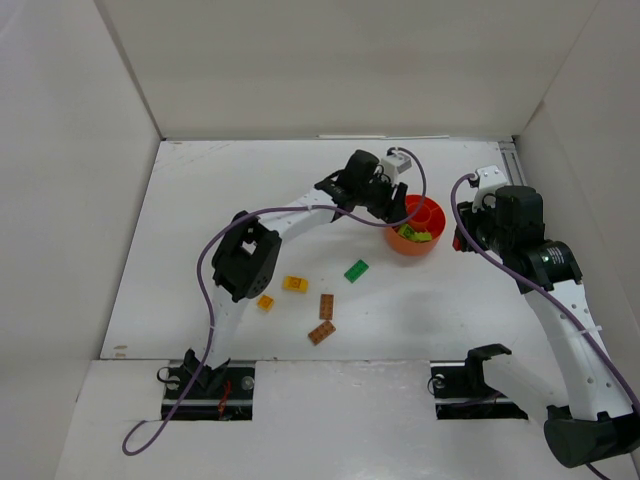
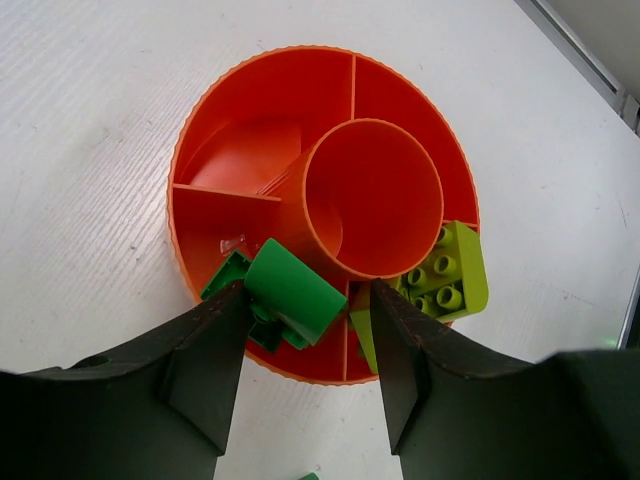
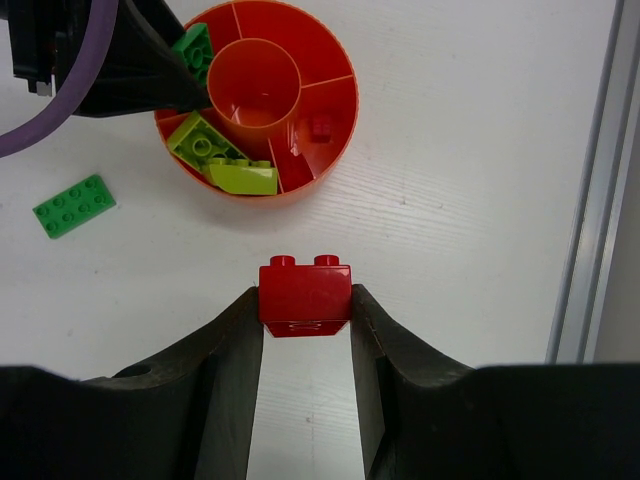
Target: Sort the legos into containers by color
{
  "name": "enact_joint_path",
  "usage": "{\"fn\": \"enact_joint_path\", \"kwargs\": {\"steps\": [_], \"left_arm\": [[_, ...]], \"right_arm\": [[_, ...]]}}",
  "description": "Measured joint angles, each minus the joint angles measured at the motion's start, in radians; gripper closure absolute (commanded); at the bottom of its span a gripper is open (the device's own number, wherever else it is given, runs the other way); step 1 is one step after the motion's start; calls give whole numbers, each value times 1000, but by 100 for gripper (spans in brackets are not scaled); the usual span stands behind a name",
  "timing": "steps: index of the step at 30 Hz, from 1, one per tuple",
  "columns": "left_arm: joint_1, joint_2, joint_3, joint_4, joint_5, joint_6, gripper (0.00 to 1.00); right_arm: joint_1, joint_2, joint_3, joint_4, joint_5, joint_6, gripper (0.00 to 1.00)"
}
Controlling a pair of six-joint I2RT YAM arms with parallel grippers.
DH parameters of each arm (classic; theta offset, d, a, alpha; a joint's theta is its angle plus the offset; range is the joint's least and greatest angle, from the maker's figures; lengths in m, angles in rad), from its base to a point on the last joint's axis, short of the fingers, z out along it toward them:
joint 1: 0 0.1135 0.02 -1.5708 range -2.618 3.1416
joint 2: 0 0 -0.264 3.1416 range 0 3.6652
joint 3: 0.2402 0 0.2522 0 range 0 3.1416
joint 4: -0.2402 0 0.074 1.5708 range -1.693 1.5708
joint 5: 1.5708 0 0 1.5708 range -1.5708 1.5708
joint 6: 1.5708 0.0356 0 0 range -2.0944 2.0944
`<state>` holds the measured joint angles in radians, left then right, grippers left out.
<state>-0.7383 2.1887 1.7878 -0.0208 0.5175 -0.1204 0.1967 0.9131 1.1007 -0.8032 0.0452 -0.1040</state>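
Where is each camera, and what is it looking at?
Top: high behind the robot, looking down at the table; both arms show.
Left wrist: on the left arm, looking down into the bowl; left pincer shows.
Right wrist: on the right arm, facing the bowl; right pincer shows, gripping a red brick.
All three share the bowl.

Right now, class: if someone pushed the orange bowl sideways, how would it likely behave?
The orange bowl would probably slide, not tip: it looks low and wide on the smooth table. Thin moulded plastic suggests light and stiff.
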Motion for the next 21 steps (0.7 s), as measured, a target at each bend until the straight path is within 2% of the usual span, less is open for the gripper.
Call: {"fn": "enact_joint_path", "kwargs": {"steps": [5, 8, 11, 12, 19, 21], "left_arm": [[0, -5, -9, 2, -5, 0, 50], [0, -19, -16, 1, -15, 3, 39], [0, -48, -35, -2, -29, 8, 37], [0, -58, -40, -2, -34, 10, 34], [0, -119, -46, -5, -62, 23, 32], [0, -137, -52, -4, -64, 27, 25]], "right_arm": [[0, -2, 0, 0, 0, 0, 100], [0, -5, 0, 0, 0, 0, 100], [0, -6, 0, 0, 0, 0, 100], [0, -6, 0, 0, 0, 0, 100], [0, -6, 0, 6, 10, 19, 100], [0, -6, -1, 19, 29, 36, 100]]}}
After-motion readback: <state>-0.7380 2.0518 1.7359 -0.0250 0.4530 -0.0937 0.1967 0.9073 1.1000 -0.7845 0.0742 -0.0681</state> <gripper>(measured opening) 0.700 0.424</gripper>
